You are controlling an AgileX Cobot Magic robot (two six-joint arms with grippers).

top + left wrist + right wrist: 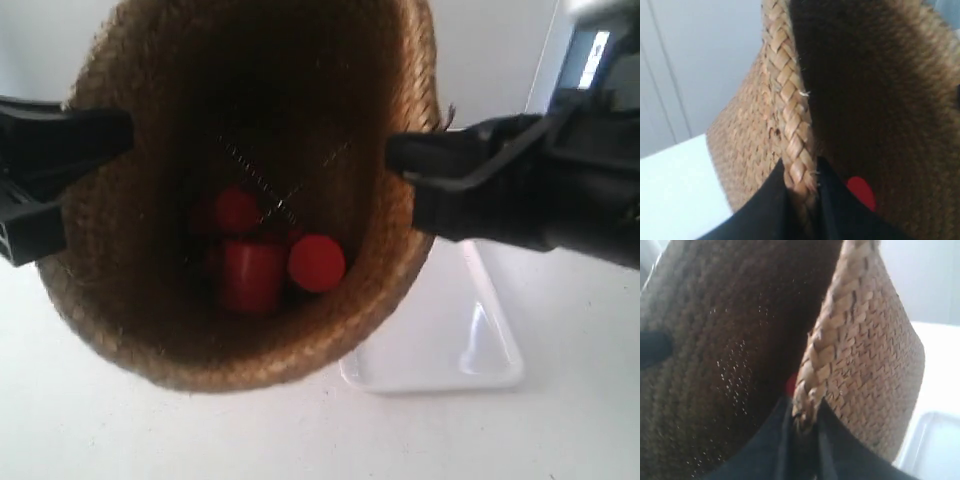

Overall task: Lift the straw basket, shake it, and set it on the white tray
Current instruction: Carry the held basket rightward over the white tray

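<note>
Straw basket (250,340) fills the exterior frame's centre, tilted, mouth toward the camera, red pieces (255,272) inside. Left jaws are clamped narrowly on its braided rim (790,115); right jaws clamp the opposite rim. White tray (480,350) lies lower right on the tabletop (150,430), partly behind it.

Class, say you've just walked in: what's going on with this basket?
Two robot arms hold the straw basket up by its braided rim, the left gripper and right gripper clamped on opposite sides. Some red pieces lie at its bottom. The white tray lies on the table, partly behind it; the basket is not set on it yet.
</note>
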